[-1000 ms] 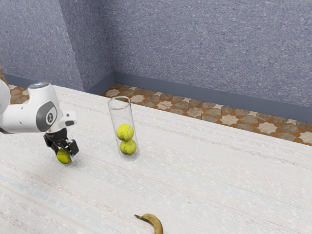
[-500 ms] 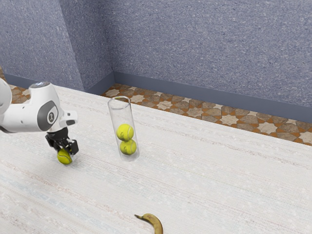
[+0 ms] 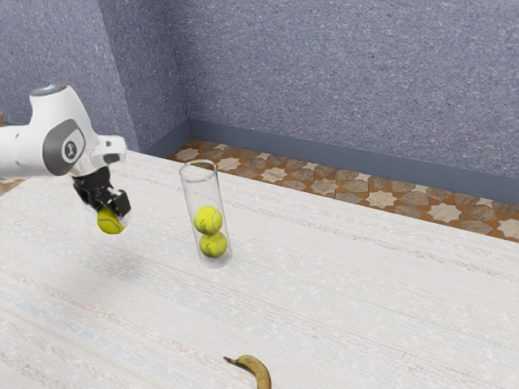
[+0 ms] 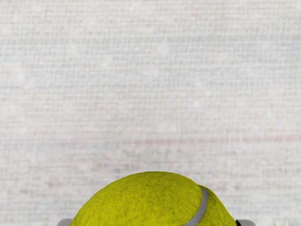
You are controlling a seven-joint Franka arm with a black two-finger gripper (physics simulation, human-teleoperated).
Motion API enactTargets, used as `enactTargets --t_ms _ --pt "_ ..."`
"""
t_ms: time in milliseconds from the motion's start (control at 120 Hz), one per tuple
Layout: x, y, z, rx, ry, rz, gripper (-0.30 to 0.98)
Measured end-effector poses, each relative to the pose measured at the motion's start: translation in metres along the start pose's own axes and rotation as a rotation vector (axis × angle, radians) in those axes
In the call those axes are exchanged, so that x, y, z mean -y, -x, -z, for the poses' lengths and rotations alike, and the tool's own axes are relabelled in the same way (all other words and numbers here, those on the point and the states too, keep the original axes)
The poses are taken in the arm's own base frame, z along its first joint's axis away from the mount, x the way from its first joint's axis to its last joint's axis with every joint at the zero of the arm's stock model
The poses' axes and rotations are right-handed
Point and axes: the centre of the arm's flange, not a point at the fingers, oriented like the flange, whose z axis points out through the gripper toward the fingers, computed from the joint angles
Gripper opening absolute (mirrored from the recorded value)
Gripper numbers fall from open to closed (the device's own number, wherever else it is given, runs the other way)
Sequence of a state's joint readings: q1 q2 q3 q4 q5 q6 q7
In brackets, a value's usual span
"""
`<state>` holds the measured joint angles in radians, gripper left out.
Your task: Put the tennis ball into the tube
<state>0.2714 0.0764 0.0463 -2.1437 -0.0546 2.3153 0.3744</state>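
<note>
Gripper (image 3: pixel 113 212) clamped on the ball (image 3: pixel 110 223), apparently held above the table (image 3: pixel 324 284). Grasp done; carrying and lowering into the tube (image 3: pixel 201 190), on top of two balls (image 3: pixel 208 220), remain.

Yellow-green tennis ball (image 4: pixel 146 202) with grey seam; white table (image 3: pixel 340 300), faintly streaked pink and blue.

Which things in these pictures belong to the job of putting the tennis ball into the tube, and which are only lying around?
For the job:
- gripper, shut on the ball
- held tennis ball
- clear tube, with two balls inside

Only lying around:
- banana
</note>
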Motion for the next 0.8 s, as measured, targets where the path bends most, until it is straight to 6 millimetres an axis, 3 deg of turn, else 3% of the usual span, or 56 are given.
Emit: enactTargets --t_ms 125,283,567,800 --pt "-0.032 -0.005 0.075 -0.038 -0.003 -0.052 0.32" --pt "-0.080 -0.020 0.128 -0.042 0.003 -0.124 0.31" --pt "-0.130 -0.039 0.179 -0.041 0.014 -0.196 0.30" --pt "-0.164 -0.074 0.171 -0.025 0.045 -0.250 0.30"
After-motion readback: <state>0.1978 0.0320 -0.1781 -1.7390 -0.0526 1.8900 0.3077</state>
